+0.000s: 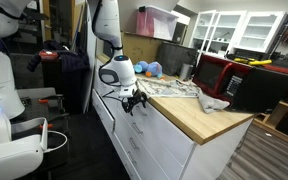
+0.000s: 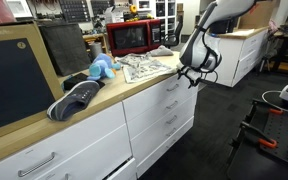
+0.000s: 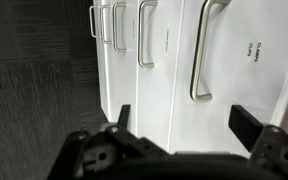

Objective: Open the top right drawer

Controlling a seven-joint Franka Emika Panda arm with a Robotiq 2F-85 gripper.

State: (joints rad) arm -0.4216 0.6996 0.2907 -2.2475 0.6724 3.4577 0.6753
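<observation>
Cluttered workshop all round, then a long butcher-block countertop (image 1: 199,118) over a smooth white cabinet (image 2: 154,125) right in front of the gripper (image 3: 184,120). Hovering with jaws spread wide and empty, facing the shut top right drawer (image 3: 234,90) just ahead, flat white front. Looks light and free-sliding, probably; best hooked at the slim, rigid metal handle (image 3: 198,55) just ahead between the fingers.

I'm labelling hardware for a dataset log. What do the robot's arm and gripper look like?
The arm is glossy white, built of rounded segments, and ends in a bulbous white wrist housing. The gripper is black, and the wrist view shows two blocky black fingers on a dark body. No markings on them can be made out at this resolution, but cables can.
</observation>
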